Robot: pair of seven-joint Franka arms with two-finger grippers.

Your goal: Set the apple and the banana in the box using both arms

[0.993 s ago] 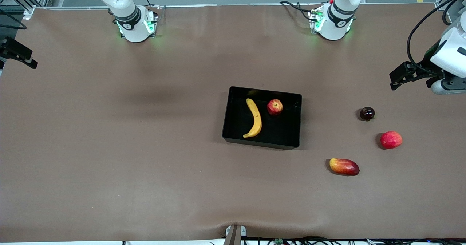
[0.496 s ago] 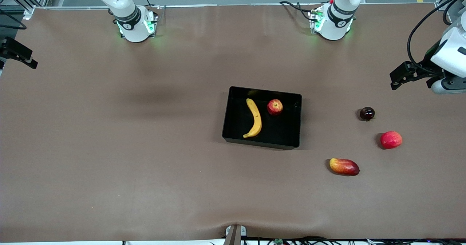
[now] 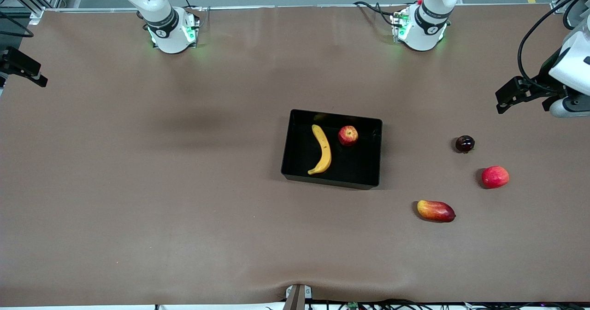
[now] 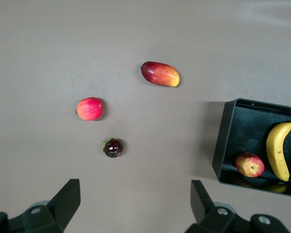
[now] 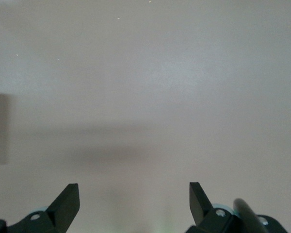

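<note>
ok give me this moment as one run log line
apple: in box | banana: in box | left end effector: open, empty | right end effector: open, empty, over bare table

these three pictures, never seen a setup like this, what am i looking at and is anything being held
Two white robot arms are bolted along one edge of a brown table. The wide picture comes from a high camera facing them; the other two come from cameras on each arm's wrist, looking down past its two black fingers.

In the middle sits a black box with the banana and the apple lying in it. Three more fruits lie on the table toward the left arm's end: a small dark fruit, a red oval fruit and a red-yellow mango-like fruit.

Nothing is held. The left gripper hangs open above those loose fruits; the right gripper is open over bare table.
</note>
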